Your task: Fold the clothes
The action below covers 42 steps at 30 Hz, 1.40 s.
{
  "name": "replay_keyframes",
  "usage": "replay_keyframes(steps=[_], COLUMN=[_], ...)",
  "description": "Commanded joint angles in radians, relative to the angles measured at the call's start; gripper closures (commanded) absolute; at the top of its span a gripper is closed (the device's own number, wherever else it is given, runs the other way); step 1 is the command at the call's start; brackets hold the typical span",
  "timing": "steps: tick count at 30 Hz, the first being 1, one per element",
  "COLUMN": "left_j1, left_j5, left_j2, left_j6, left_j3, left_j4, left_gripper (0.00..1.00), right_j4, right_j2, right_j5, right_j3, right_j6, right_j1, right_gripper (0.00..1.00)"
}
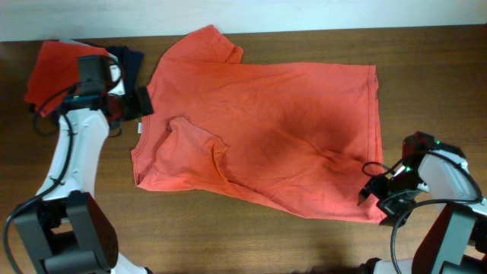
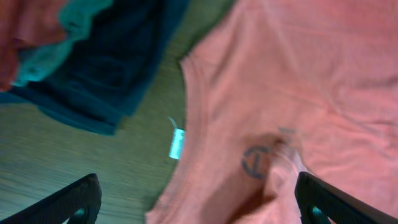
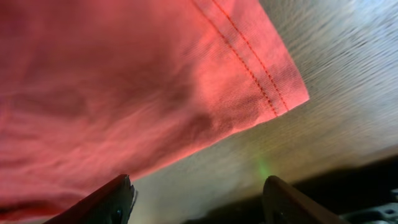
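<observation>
T-shirt (image 1: 266,137), orange-red: spread flat across the middle of the bench (image 1: 426,76), neck toward the left arm (image 1: 72,152), hem toward the right arm (image 1: 445,164). Sleeve (image 1: 194,137) on the near side: folded in over the body. Other sleeve (image 1: 209,42): out flat at the far edge. Neck opening (image 2: 193,93): white label (image 2: 177,143) sticking out onto the wood, round dark mark (image 2: 254,163) printed just inside.

Second orange-red shirt (image 1: 57,65): folded on a stack at the far left corner, touching a dark navy garment (image 1: 129,61).

Left jaws: wide apart, high above the neck edge, nothing between them. One fingertip (image 2: 81,199) over bare wood, the other over the cloth.

Right jaws: apart, at the near hem corner (image 3: 273,81), nothing clamped. Fingertips (image 3: 115,199) low, just short of the cloth edge. Double stitching plain along the hem.
</observation>
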Motion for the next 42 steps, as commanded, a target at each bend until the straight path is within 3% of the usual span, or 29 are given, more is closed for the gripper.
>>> replay_keyframes(steps=[1,13,23,26,31,36,42], left_j1=[0.038,0.151,0.164,0.164,0.164,0.164,0.164], left_j5=[0.036,0.036,0.035,0.016,0.002,0.005,0.201], left_j2=[-0.011,-0.011,-0.011,-0.011,-0.011,-0.011,-0.011], left_j6=[-0.01,-0.01,-0.009,-0.01,-0.015,-0.119,-0.153], left_j3=[0.013,0.013,0.013,0.013,0.012,0.012,0.012], left_j4=[0.019,0.032,0.04,0.041,0.006,-0.085,-0.222], left_gripper=[0.01,0.01,0.01,0.01,0.01,0.01,0.01], right_j4=[0.034,0.098,0.233,0.25,0.258,0.263,0.268], right_j2=[0.003,0.003,0.003,0.003,0.003,0.003,0.003], right_j5=[-0.006,0.04,0.087,0.098,0.151,0.15,0.146], right_j3=[-0.041,-0.101,-0.159,-0.159,-0.159,-0.159,-0.159], right_j6=[0.071,0.142,0.141,0.141,0.133,0.11,0.087], right_j1=[-0.005,-0.005,-0.005,-0.005,-0.005,-0.005,-0.005], right_gripper=[0.28,0.29,0.3,0.36,0.57,0.69,0.85])
